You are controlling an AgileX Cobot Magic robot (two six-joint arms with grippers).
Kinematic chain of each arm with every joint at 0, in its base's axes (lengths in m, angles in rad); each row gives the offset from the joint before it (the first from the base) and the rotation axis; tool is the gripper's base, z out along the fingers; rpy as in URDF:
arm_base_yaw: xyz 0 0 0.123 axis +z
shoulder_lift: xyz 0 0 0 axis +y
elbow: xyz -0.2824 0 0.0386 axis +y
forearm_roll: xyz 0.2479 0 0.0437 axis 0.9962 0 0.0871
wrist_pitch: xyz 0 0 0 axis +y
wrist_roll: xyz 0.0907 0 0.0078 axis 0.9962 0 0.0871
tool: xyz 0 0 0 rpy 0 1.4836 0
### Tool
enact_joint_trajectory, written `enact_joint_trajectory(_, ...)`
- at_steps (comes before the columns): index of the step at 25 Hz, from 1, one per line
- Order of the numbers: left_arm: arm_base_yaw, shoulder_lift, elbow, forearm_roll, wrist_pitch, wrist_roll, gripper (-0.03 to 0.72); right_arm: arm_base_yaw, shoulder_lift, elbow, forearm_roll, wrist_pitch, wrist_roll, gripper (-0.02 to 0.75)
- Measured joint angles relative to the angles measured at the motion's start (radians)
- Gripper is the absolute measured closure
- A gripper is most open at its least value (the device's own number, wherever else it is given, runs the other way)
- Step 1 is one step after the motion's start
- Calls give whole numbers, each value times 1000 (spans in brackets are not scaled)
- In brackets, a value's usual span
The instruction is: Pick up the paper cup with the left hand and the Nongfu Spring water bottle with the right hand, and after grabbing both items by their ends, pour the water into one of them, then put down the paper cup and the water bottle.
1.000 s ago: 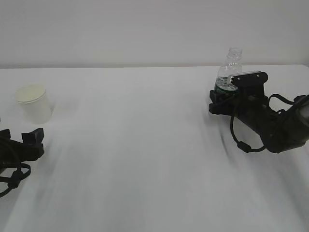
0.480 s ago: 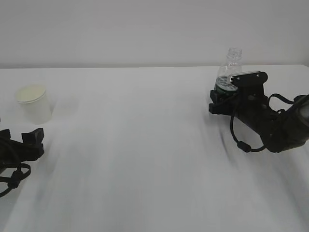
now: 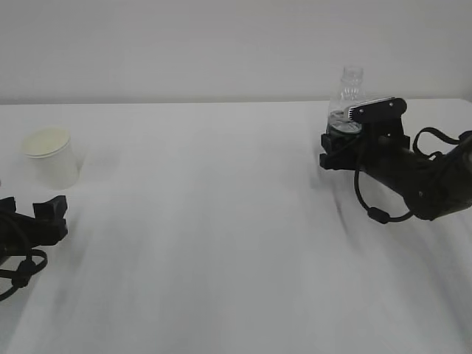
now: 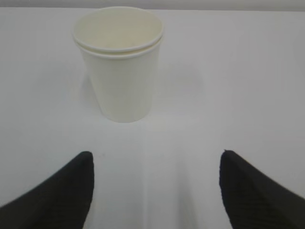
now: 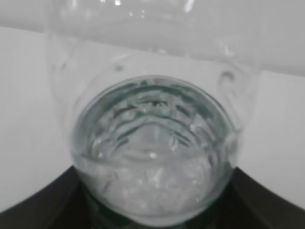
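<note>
Right wrist view: black fingers point(image 5: 152, 210) hide the clear ribbed plastic bottle's point(image 3: 346, 103) base, seemingly pinching it; left fingers point(image 4: 152, 191) spread before one white tapered paper cup point(image 4: 119, 62).

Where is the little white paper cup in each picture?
Exterior view: paper cup stands at the far left on the table.
Left wrist view: cup at top centre, beyond the open left gripper.
Right wrist view: not in it.
Shared landmark: the white table.
</note>
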State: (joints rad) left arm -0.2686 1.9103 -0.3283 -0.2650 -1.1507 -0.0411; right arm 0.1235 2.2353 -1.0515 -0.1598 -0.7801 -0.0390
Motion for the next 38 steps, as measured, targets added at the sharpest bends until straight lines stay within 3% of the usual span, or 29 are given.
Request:
enact_joint_trajectory(7,0,0,0,0,0,0,99,0,-75,0,-26,25,-9,271)
enact_joint_trajectory(17,0,0,0,-10,0,0,99,0,-209,15,-52,201,-5,271)
enact_joint_trajectory(23,0,0,0,-14,0,0,100,0,-239,68,-52,210,39,272)
enact_joint_trajectory(31,0,0,0,-14,0,0,100,0,-239,242,-53,-61,51,272)
enact_joint_trajectory(38,0,0,0,-15,0,0,100,0,-275,352,-53,-153,86,274)
